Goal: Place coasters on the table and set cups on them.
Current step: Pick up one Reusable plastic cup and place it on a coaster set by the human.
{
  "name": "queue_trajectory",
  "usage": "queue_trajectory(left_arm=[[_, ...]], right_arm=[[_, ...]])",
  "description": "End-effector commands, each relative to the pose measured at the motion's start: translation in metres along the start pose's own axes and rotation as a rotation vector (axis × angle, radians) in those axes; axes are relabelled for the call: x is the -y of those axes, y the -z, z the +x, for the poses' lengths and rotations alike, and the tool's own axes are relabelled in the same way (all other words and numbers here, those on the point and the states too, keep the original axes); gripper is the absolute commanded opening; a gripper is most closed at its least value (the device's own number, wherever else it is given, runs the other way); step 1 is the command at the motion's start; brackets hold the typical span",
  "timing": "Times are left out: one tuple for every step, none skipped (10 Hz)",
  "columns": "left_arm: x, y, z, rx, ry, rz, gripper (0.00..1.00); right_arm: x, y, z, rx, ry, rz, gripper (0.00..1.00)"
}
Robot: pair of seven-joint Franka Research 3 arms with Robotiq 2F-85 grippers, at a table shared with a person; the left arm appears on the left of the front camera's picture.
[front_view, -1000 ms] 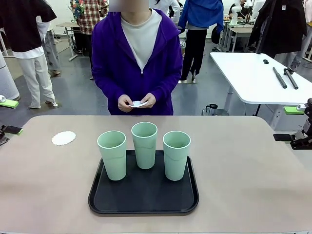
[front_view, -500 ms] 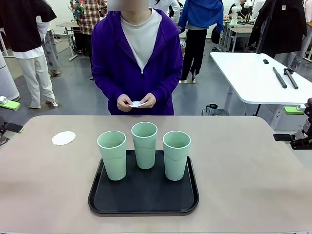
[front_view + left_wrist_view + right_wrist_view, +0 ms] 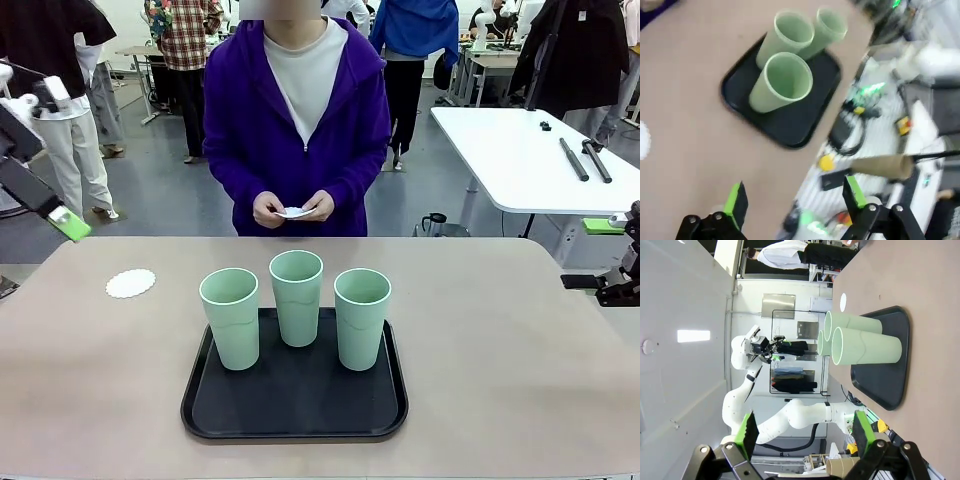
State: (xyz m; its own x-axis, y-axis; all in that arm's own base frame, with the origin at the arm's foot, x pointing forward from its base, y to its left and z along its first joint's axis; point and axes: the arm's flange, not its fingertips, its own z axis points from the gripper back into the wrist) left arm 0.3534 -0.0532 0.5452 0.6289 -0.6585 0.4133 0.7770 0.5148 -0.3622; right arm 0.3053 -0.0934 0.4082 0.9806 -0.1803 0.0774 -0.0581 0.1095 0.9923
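The left gripper [image 3: 794, 189] stands spread wide and empty above the beige-tan tabletop [image 3: 690, 75], with three tall pale mint-green plastic tumblers [image 3: 782, 82] on a black rounded-square tray [image 3: 790, 127] at its twelve o'clock. The right gripper [image 3: 804, 421], equally spread and empty, has them at one o'clock. A round white lacy paper doily [image 3: 131, 283] lies at the tray's ten o'clock.

Black tray [image 3: 300, 400] in front; dark tools [image 3: 574, 160] lie on a far white table [image 3: 500, 150].

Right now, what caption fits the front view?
Three green cups stand on a black tray; one coaster lies on the table, another in the person's hands.
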Motion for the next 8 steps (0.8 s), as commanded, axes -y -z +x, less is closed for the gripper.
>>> queue_trajectory(left_arm=[[-0.002, 0.028, 0.01, -0.028, 0.158, 0.311, 1.0], [0.0, 0.042, 0.018, -0.07, 0.196, 0.387, 1.0], [0.001, 0.06, 0.022, -0.127, 0.229, 0.455, 1.0], [0.001, 0.071, 0.025, -0.174, 0.252, 0.479, 1.0], [-0.001, 0.076, 0.027, -0.177, 0.259, 0.477, 1.0], [0.001, 0.071, 0.027, -0.13, 0.207, 0.399, 1.0], [0.004, 0.07, 0.028, -0.165, 0.304, 0.463, 1.0], [0.004, 0.07, 0.028, -0.165, 0.304, 0.463, 1.0]], right_arm=[[0.001, -0.001, 0.0, 0.005, -0.013, 0.01, 1.0], [0.001, -0.001, 0.0, 0.005, -0.013, 0.01, 1.0], [0.001, -0.001, 0.0, 0.005, -0.013, 0.01, 1.0], [0.001, -0.001, 0.0, 0.005, -0.013, 0.01, 1.0], [0.001, -0.001, 0.0, 0.005, -0.013, 0.01, 1.0], [0.001, -0.001, 0.0, 0.005, -0.013, 0.01, 1.0], [0.001, -0.001, 0.0, 0.005, -0.013, 0.01, 1.0], [0.001, -0.001, 0.0, 0.005, -0.013, 0.01, 1.0]])
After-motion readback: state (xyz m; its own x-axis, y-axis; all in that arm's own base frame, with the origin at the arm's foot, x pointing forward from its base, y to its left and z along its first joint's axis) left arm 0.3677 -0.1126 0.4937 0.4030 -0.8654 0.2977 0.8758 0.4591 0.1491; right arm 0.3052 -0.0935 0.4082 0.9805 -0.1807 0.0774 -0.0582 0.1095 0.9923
